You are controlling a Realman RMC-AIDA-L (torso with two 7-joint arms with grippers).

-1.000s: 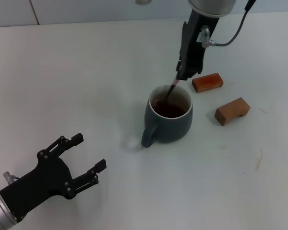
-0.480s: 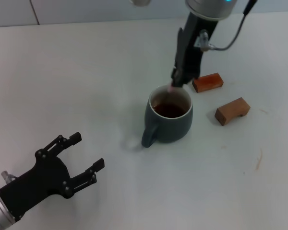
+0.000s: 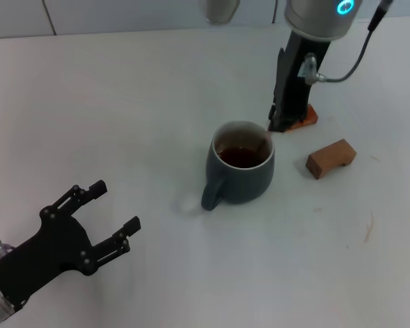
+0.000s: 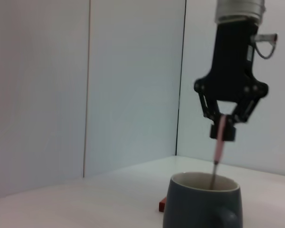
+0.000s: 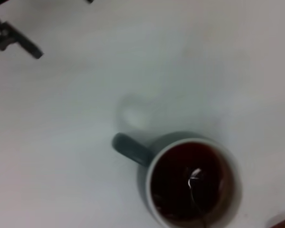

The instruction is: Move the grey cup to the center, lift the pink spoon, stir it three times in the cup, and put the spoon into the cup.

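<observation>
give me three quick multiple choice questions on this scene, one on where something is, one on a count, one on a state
1. Where is the spoon's bowl?
A. lying on the table
B. down in the grey cup
C. on a wooden block

2. How many wooden blocks are on the table?
A. two
B. four
C. none

3. What is the left claw doing?
A. holding the cup's handle
B. clamped on a block
C. open, holding nothing

Answers:
1. B: the pink spoon hangs from the right claw, its bowl dipped in the brown liquid of the grey cup.
2. A: one wooden block lies right of the cup, and another wooden block sits partly hidden behind the right claw.
3. C: the left claw is at the table's near left, fingers spread, away from the cup.
</observation>
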